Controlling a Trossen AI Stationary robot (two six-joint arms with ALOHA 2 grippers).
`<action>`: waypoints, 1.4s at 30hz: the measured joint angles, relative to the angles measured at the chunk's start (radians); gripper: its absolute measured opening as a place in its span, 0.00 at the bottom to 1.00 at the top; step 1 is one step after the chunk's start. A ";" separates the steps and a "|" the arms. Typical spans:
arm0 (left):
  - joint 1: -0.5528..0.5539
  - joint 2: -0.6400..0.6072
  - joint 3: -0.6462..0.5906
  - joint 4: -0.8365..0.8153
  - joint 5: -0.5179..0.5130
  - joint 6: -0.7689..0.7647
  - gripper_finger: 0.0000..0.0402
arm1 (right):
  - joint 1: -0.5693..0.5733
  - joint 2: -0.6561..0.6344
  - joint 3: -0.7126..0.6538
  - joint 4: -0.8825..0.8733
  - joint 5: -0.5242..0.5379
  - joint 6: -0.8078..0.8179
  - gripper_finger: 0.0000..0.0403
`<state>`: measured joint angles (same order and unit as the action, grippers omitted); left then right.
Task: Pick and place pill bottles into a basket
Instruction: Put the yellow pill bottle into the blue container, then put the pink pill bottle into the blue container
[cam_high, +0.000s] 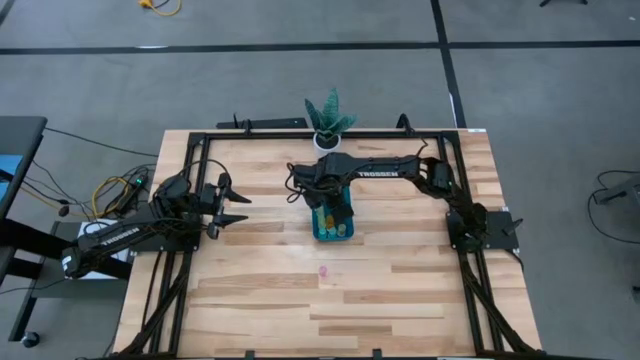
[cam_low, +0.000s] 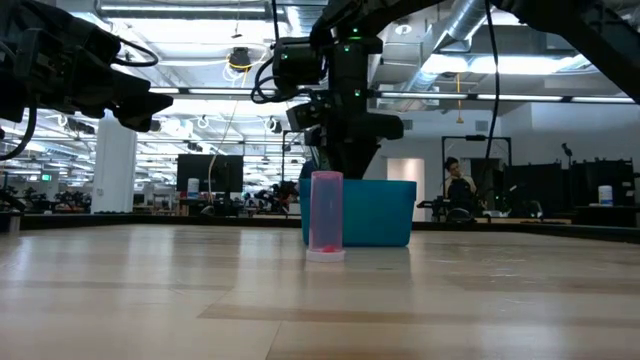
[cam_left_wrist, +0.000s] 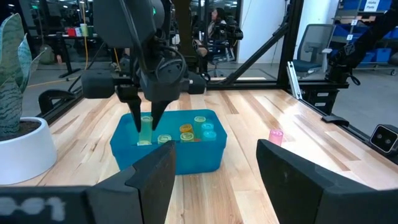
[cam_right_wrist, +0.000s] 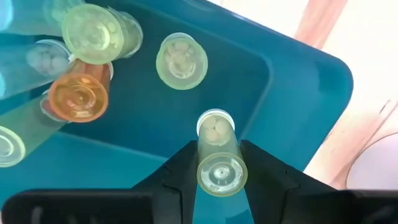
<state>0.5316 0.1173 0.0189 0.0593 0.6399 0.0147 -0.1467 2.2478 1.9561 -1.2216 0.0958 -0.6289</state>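
The teal basket (cam_high: 322, 232) lies mid-table and holds several small bottles, yellow-green, orange (cam_right_wrist: 78, 93) and pale blue. My right gripper (cam_high: 331, 208) points down into the basket and is shut on a yellow-green pill bottle (cam_right_wrist: 218, 160), which also shows in the left wrist view (cam_left_wrist: 145, 132). A pink pill bottle (cam_high: 322, 270) stands alone on the table on its white cap, nearer than the basket; it also shows in the low view (cam_low: 326, 215). My left gripper (cam_left_wrist: 214, 177) is open and empty at the table's left, above the wood. My right gripper pinches the yellow-green bottle by its round side wall (cam_right_wrist: 200, 163), near its upper end, between the two fingers. The fingers come from above, pointing down. The bottle stands upright, white cap (cam_right_wrist: 214, 127) downward, inside the basket; whether it touches the floor I cannot tell.
A potted plant in a white pot (cam_high: 329, 138) stands just beyond the basket at the far edge. A black frame (cam_high: 190, 170) runs around the table. Bare wood lies on the near side around the pink bottle.
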 joint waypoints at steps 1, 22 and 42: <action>0.000 0.000 0.000 0.000 0.000 0.000 0.53 | 0.000 0.000 0.000 0.000 -0.008 0.000 0.26; 0.000 0.000 0.000 0.000 0.000 0.000 0.53 | 0.001 0.000 0.000 0.002 -0.038 0.001 0.37; 0.000 0.000 0.000 0.000 0.000 0.000 0.53 | 0.036 -0.081 0.002 -0.091 0.076 0.082 0.38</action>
<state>0.5320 0.1173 0.0189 0.0593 0.6399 0.0147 -0.1110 2.1672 1.9580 -1.3122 0.1722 -0.5466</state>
